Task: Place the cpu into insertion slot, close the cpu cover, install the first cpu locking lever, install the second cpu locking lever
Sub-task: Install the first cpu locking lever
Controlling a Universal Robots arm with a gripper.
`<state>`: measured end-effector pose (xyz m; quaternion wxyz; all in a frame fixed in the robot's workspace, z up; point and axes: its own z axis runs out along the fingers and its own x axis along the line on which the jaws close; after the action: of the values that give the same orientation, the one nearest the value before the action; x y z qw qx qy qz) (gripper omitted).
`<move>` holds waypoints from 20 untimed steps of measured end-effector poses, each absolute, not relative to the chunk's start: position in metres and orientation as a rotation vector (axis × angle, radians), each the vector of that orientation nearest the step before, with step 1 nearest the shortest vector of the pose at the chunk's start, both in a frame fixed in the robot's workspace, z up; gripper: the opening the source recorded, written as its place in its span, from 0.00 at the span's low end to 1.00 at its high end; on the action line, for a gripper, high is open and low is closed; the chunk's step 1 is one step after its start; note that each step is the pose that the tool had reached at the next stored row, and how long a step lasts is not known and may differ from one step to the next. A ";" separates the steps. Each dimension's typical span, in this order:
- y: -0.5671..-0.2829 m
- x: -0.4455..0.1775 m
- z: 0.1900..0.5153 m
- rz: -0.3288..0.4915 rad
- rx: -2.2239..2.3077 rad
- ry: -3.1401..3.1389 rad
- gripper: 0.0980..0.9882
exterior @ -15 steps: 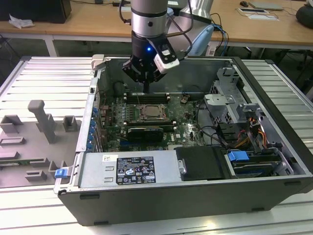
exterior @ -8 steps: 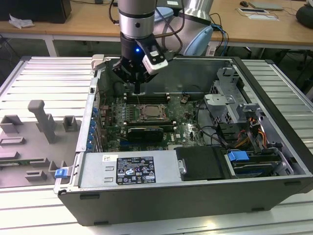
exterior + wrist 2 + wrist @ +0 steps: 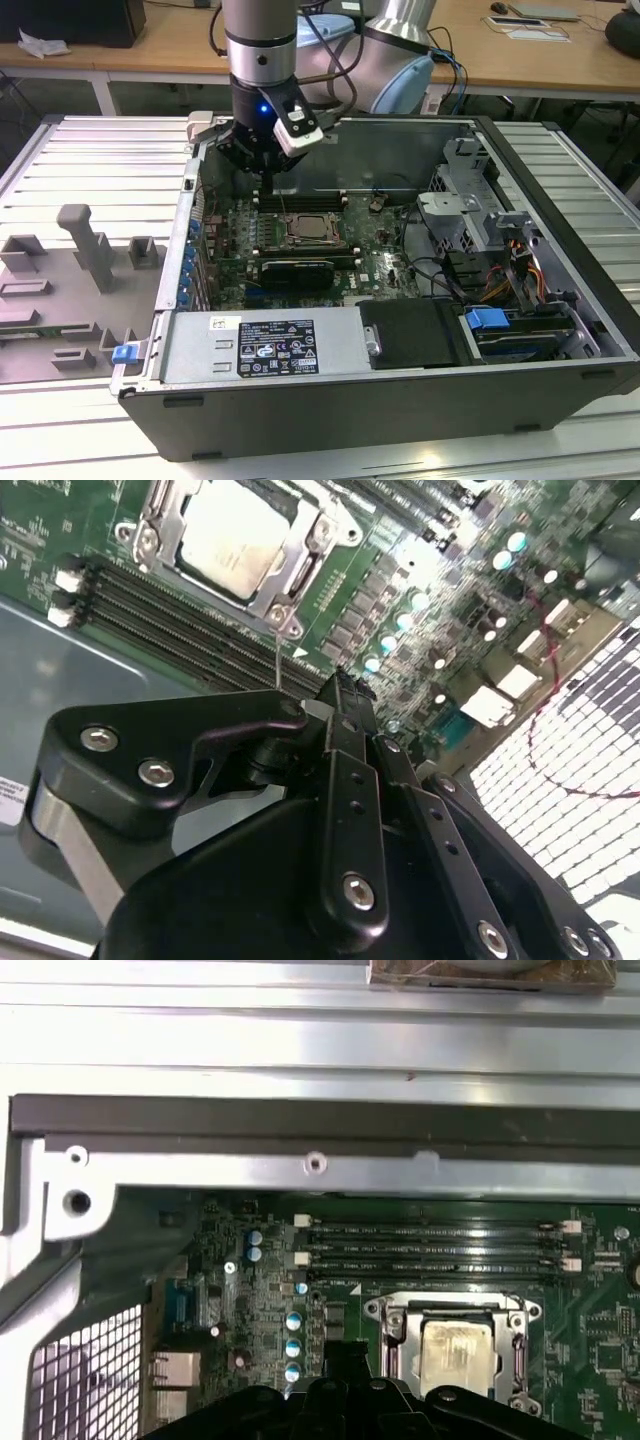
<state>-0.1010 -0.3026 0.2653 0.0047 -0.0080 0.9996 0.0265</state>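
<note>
— Where do we find the cpu?
— Flat in the insertion slot, with the cpu cover framing its edges.
— And our end effector?
— Closed, tips together, gripping nothing we can see. It hangs over the memory slots, between the slot and the case wall. The case is open above.

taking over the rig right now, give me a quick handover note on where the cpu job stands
Gripper: hangs over the motherboard beside the memory slots, not touching the socket.
Cpu: seated in the insertion slot.
Cpu cover: lies flat, framing the cpu.
Done: cpu placed, cover closed.
Left: the two locking levers; I cannot tell whether either is latched.
</note>
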 end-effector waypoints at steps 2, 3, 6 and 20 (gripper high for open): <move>-0.297 -0.101 0.265 0.083 -0.025 3.131 0.01; -0.296 -0.101 0.265 0.083 -0.025 3.131 0.01; -0.295 -0.097 0.264 0.083 -0.025 3.131 0.01; -0.286 -0.051 0.255 0.083 -0.025 3.132 0.01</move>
<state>-0.0509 -0.2864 0.2553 0.0040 -0.0081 0.9996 0.0266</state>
